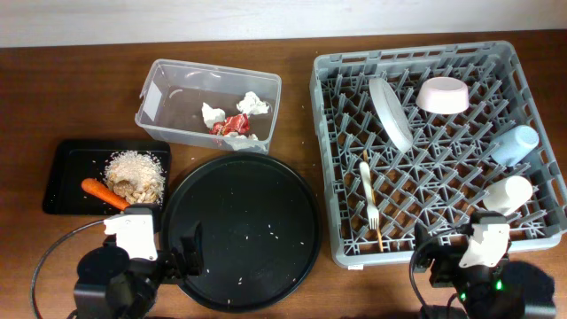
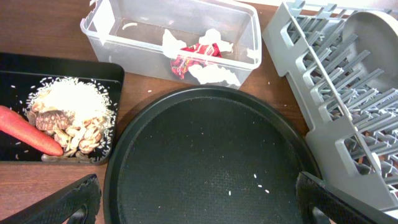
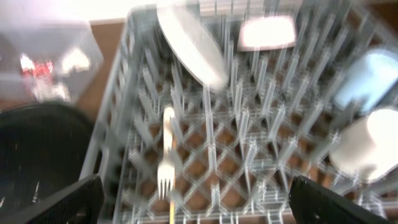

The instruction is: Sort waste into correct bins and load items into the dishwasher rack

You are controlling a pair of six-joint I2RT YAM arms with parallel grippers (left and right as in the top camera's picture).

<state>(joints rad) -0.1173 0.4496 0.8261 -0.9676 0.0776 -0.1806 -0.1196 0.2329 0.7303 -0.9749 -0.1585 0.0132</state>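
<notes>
The grey dishwasher rack (image 1: 434, 177) holds a round plate (image 1: 390, 111) on edge, a pink bowl (image 1: 442, 95), a light blue cup (image 1: 515, 143), a cream cup (image 1: 508, 194), a white fork (image 1: 368, 190) and a thin chopstick (image 1: 376, 221). The clear tub (image 1: 168, 97) contains white tissues (image 1: 252, 104) and a red wrapper (image 1: 234, 125). On the small black tray (image 1: 66, 168) lie a beige food heap (image 1: 135, 170), a carrot (image 1: 104, 192) and a brown lump (image 2: 51, 119). My left gripper (image 2: 196, 202) stands open and empty over the round tray. My right gripper (image 3: 196, 199) is open and empty at the rack's near edge.
A large round black tray (image 1: 241, 232) with a few rice grains lies between the small tray and the rack. Both arm bases sit at the table's front edge. The wooden table (image 1: 80, 97) shows at the back left.
</notes>
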